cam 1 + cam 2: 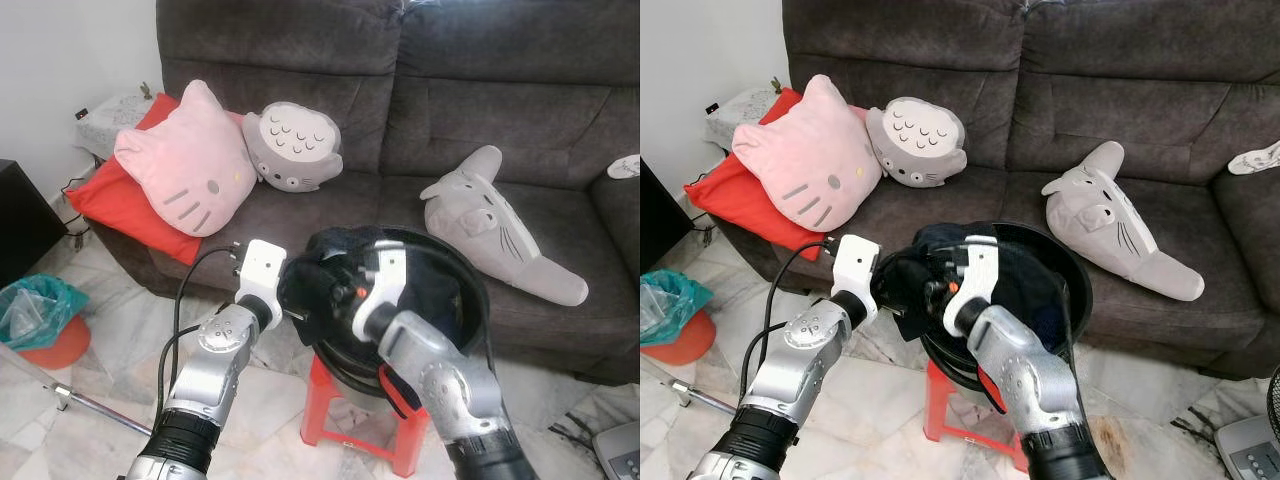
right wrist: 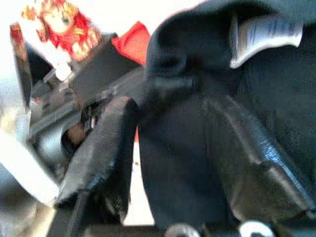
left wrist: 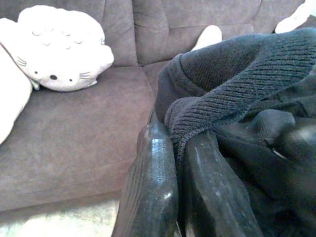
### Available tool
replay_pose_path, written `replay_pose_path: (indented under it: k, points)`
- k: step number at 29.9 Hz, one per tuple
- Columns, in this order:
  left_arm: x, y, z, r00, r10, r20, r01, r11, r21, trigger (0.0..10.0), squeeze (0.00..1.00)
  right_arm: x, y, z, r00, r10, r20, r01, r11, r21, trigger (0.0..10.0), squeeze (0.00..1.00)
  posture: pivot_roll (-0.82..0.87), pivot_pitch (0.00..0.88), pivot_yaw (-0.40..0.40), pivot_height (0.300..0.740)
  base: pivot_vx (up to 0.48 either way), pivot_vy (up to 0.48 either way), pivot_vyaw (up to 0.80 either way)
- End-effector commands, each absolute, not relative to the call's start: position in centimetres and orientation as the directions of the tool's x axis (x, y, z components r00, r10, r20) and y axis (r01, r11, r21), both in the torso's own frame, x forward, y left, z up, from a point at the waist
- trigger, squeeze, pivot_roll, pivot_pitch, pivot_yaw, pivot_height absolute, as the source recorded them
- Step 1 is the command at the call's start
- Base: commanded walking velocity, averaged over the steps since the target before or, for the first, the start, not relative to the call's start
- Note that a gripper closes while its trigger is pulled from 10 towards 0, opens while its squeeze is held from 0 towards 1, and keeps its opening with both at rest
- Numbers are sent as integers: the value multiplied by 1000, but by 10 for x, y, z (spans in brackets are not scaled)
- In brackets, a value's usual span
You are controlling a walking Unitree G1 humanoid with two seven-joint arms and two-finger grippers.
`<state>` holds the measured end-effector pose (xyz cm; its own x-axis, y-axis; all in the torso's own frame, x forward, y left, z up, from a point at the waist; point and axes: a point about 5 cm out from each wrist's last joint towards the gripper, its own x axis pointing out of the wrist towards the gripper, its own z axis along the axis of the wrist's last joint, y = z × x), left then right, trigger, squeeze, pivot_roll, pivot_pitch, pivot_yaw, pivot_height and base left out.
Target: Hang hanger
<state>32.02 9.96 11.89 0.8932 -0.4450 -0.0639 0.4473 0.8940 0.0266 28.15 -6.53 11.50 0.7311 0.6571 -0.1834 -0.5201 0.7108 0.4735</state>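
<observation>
left gripper [image 3: 173, 163] pinches ribbed black knit garment [image 3: 237, 98]; right gripper [image 2: 182, 148] fingers apart round smooth dark cloth, over round basin [image 1: 478, 300].

The left gripper's [image 3: 180, 168] fingertips are in view, with a ribbed fold of the dark garment [image 3: 247, 89] pinched between them. In the right wrist view everything is blurred: cloth fills the gap between the right gripper's [image 2: 168, 143] fingers, and the print on the white label [image 2: 264, 34] beyond them is unreadable. No hanger can be made out.
</observation>
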Motion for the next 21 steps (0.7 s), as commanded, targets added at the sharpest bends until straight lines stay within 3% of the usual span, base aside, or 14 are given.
replay_pose_path:
  k: [1, 5, 6, 10, 14, 15, 16, 17, 18, 21]
  points:
    - [323, 105, 123, 905, -424, -48, 425, 904, 39, 0, 0, 276, -64, 117, 713, 675, -190, -557, 710, 431, 10000, 1000, -113, 0, 65, 740, 0, 0, 0]
    - [323, 105, 122, 906, -421, -48, 423, 905, 38, 0, 0, 274, -75, 114, 746, 628, -220, -537, 764, 358, 10000, 1000, -114, 0, 66, 740, 0, 0, 0]
    - [323, 106, 122, 906, -421, -48, 423, 906, 38, 0, 0, 277, -84, 116, 787, 581, -207, -505, 800, 324, 10000, 0, -117, 0, 67, 740, 0, 0, 0]
    - [324, 110, 122, 905, -423, -44, 424, 905, 32, 0, 0, 285, -122, 121, 901, 395, -179, -364, 913, 182, 10000, 0, -127, 0, 71, 740, 0, 0, 0]
    - [321, 110, 127, 886, -463, -7, 463, 886, 22, 0, 0, 290, -147, 123, 943, 299, -149, -284, 952, 114, 10000, 0, -129, 0, 71, 740, 0, 0, 0]
    - [319, 110, 131, 863, -505, 19, 505, 863, 15, 1294, 0, 291, -154, 126, 949, 288, -127, -276, 955, 107, 10000, 0, -131, 0, 72, 740, 0, 0, 0]
    - [317, 111, 132, 854, -520, 28, 520, 854, 10, 1961, 0, 291, -156, 127, 951, 286, -120, -274, 956, 109, 10000, 0, -134, 0, 71, 740, 0, 0, 0]
    - [316, 113, 133, 846, -532, 35, 532, 847, 16, 5176, 0, 291, -159, 127, 952, 282, -116, -271, 957, 102, 10000, 0, -135, 0, 71, 740, 0, 0, 0]
    - [314, 118, 133, 832, -554, 30, 553, 832, 40, 10000, 0, 291, -163, 127, 947, 300, -115, -293, 954, 69, 10000, 0, -134, 0, 70, 740, 0, 0, 0]
    - [312, 123, 133, 818, -575, 18, 573, 817, 59, 10000, 0, 290, -166, 125, 943, 311, -119, -308, 950, 40, 10000, 0, -136, 0, 71, 740, 0, 0, 0]
